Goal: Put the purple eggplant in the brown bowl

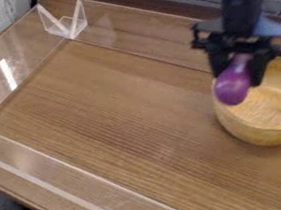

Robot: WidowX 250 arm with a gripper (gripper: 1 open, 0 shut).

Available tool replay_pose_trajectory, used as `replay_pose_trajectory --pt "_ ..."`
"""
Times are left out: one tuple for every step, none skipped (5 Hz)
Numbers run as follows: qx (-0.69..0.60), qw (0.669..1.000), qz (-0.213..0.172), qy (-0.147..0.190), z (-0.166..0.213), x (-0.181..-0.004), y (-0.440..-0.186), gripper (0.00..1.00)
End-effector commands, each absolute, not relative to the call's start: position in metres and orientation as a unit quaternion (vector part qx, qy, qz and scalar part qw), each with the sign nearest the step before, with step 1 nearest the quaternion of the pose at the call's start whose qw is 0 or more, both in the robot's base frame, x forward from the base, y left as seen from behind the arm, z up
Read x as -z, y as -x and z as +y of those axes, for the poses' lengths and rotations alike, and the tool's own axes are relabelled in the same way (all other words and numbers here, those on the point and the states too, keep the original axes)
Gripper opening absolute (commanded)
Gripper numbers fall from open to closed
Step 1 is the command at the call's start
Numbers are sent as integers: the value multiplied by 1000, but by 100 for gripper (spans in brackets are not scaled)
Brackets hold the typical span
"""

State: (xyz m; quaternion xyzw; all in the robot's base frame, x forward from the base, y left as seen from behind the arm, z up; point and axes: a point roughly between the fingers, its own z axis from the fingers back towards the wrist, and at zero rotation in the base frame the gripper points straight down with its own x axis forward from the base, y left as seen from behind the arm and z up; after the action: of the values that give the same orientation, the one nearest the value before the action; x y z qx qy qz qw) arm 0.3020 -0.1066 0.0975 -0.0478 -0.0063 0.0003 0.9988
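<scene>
1. We see the purple eggplant, small, glossy and violet, hanging upright in the air with its bulbous end pointing down.
2. Its upper, narrower end is hidden from us, so we cannot make out the stem tip.
3. It hangs clear of the wooden surface, over the near-left rim of the brown bowl; we cannot tell whether it touches that rim.
4. We see the bowl as round, light-brown wood with a thick rim and visible grain, standing upright at the right side of the view.
5. The part of its hollow that we can see holds nothing.
</scene>
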Motion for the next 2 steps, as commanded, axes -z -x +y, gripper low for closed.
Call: replay_pose_trajectory --pt "16 997 -41 59 -126 -117 -319 0" --pt "25 997 -50 61 -128 -112 -320 0"
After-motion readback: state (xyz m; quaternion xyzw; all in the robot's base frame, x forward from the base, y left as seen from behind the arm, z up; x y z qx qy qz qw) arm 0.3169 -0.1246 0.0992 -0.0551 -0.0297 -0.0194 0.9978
